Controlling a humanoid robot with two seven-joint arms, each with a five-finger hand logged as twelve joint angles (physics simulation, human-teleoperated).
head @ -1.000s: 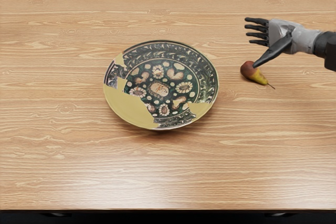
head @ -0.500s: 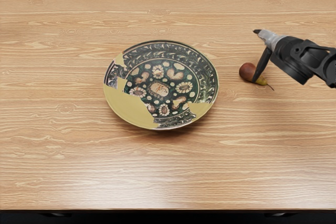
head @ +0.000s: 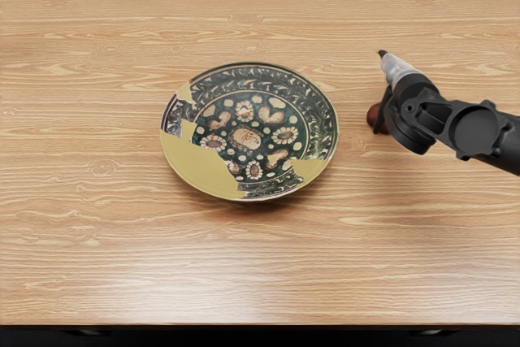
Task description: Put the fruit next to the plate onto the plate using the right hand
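On the right side of the table (head: 122, 241), my right hand (head: 398, 91) sits over the pear (head: 373, 116) and hides most of it. I cannot tell whether the hand is open or gripping. Only the pear's reddish end shows, lying on the wood near the plate (head: 188, 160), off its right rim and not touching it.

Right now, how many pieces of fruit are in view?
1. The fruit lies on the table to the right of the plate, not on it. The right hand hides most of it, so only a reddish edge shows.
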